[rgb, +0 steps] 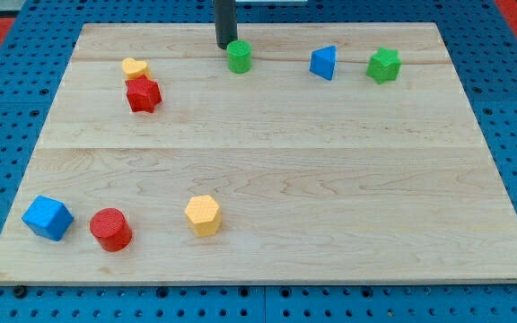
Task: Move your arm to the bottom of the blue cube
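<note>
up top — my tip (225, 46) beside green cylinder (239, 56)

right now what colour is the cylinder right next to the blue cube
Red: the cylinder sits just to the view's right of the blue cube, clear in the camera view.

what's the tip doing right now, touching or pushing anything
My tip: no gripper, holding nothing; it sits just left of the green cylinder, contact unclear, far from the blue cube.
</note>
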Controlling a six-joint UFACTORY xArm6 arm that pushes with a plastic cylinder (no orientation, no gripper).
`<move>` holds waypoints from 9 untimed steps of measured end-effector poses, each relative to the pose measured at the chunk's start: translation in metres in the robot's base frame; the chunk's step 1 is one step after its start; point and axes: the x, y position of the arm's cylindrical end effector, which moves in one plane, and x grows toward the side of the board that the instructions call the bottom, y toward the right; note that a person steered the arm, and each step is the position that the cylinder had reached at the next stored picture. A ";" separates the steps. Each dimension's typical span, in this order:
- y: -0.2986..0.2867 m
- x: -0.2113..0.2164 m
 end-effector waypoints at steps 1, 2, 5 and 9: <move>0.006 0.009; 0.007 0.010; -0.121 -0.014; -0.255 0.190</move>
